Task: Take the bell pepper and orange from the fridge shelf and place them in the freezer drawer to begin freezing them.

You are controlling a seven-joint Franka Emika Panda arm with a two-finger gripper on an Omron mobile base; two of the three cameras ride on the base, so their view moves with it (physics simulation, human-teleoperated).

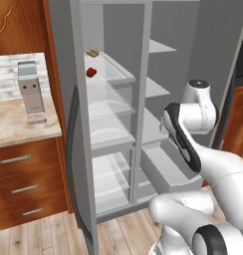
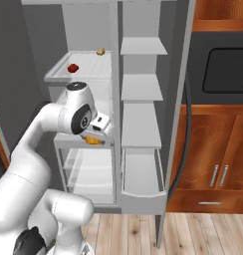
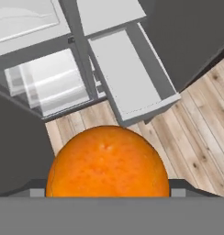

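1 orange [image 3: 107, 161] in end effector [image 2: 95, 140], 1 bell pepper [image 1: 91, 72] on fridge shelf [image 1: 124, 75]

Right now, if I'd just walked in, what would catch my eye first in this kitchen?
Probably the orange, bright and huge in the hand view, held in the robot's hand in front of the open fridge. Next, the red bell pepper sitting on an upper fridge shelf. Below, the pale freezer drawer stands pulled out over the wooden floor.

Light plank floor [image 2: 193, 231], reddish wood cabinets [image 2: 213, 149], marble counter [image 1: 19, 124], dark wall oven [image 2: 225, 69].
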